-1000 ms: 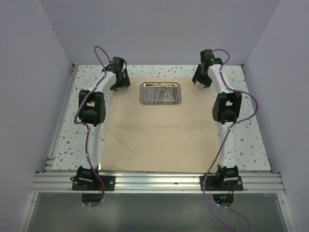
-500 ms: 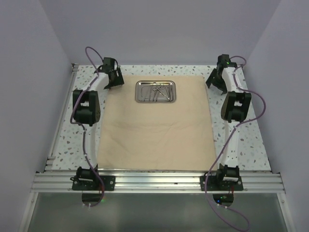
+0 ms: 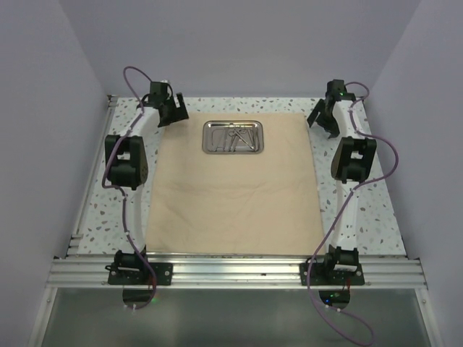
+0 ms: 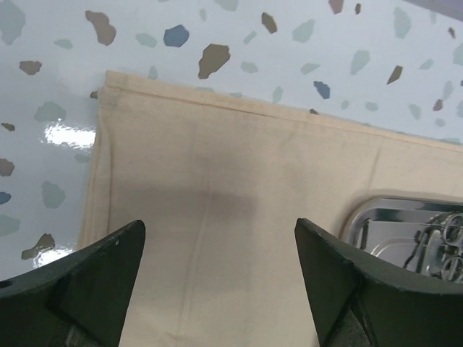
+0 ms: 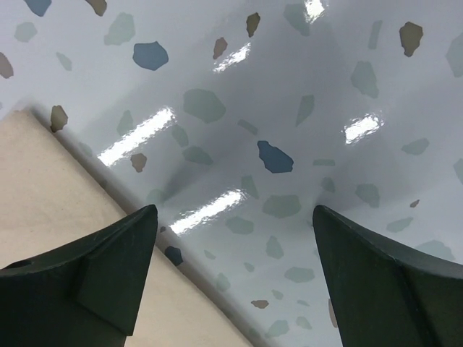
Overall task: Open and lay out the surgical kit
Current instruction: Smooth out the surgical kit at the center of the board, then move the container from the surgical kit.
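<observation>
already done: cloth spread flat on counter
remaining: tools lie in tray
hands: left hand, right hand wide open, empty

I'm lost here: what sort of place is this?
Probably a robot test booth: two arms bolted to a metal rail, plain walls around a speckled table, a steel tray on beige cloth.

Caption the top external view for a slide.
Cloth wrap laid flat, steel instrument tray at its far end, left end effector and right end effector open near the far corners.
</observation>
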